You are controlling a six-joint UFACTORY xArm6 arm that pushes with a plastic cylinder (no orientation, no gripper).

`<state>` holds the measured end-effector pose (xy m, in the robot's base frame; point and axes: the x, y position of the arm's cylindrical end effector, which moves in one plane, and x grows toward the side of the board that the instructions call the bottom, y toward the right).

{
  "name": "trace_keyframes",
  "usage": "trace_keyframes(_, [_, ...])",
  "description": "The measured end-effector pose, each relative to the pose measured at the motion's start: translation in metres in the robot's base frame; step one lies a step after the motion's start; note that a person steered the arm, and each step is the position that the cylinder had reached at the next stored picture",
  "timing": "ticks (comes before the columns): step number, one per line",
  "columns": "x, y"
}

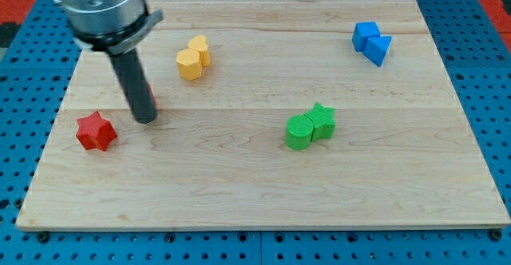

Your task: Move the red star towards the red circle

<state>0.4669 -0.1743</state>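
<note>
The red star (96,132) lies at the view's left on the wooden board (263,193). The red circle (151,97) is up and to the right of it, mostly hidden behind my rod; only a red sliver shows at the rod's right edge. My tip (145,119) rests on the board right in front of the red circle, about a block's width to the right of the red star and slightly above it, apart from the star.
Two yellow blocks (193,57) touch each other at the top centre-left. A green circle (299,132) and a green star (322,121) touch in the middle right. Two blue blocks (372,42) touch at the top right.
</note>
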Motion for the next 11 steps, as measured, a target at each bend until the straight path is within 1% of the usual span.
trace_keyframes(1, [-0.018,-0.010])
trace_keyframes(2, [-0.061,0.050])
trace_keyframes(3, [0.007,0.064])
trace_keyframes(4, [0.088,0.007])
trace_keyframes(5, [0.065,-0.049])
trace_keyframes(6, [0.010,-0.042])
trace_keyframes(7, [0.037,-0.012])
trace_keyframes(8, [0.010,-0.064])
trace_keyframes(9, [-0.030,-0.049])
trace_keyframes(10, [-0.039,0.019])
trace_keyframes(11, [-0.041,0.053])
